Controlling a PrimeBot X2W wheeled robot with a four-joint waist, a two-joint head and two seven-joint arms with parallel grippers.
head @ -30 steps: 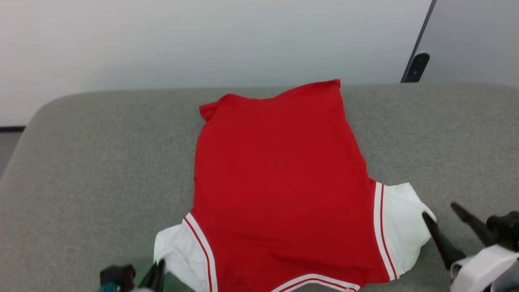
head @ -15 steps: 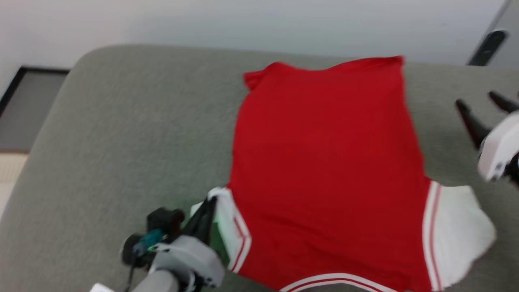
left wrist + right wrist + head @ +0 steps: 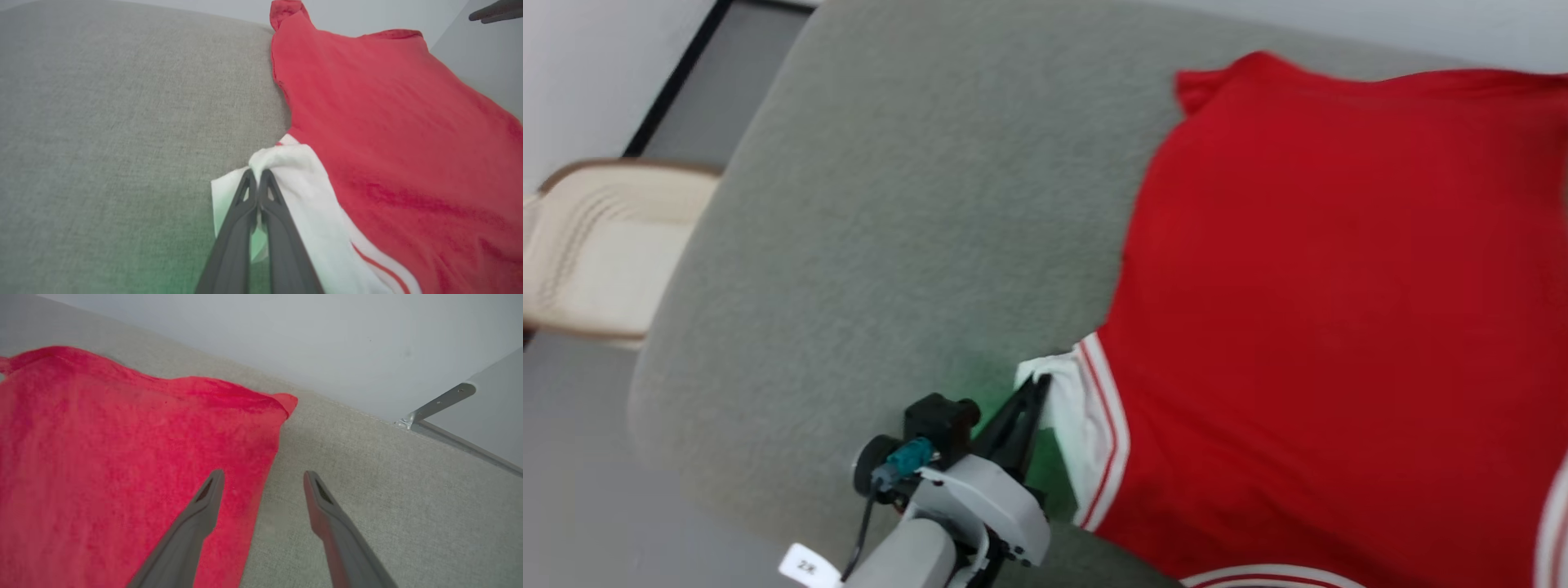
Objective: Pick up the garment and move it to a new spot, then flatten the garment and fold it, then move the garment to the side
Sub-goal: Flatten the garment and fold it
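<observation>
The garment (image 3: 1339, 327) was spread flat, plain red side up, on the grey cushion (image 3: 890, 204). Its white sleeve (image 3: 294, 179) was pinched by the closed left gripper (image 3: 257, 176) near the cushion's front edge. The right gripper (image 3: 263, 477) was held agape and empty above the cushion's far part.

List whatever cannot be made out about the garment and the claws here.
- Left claw: left wrist view, shut on a white sleeve; fabric between its fingers is hidden.
- Other sleeve: head view, cut off by the right edge.
- Underside of the garment: every view, hidden against the cushion.
- Right claw: right wrist view, open over the garment's edge; touching or not, unclear.
</observation>
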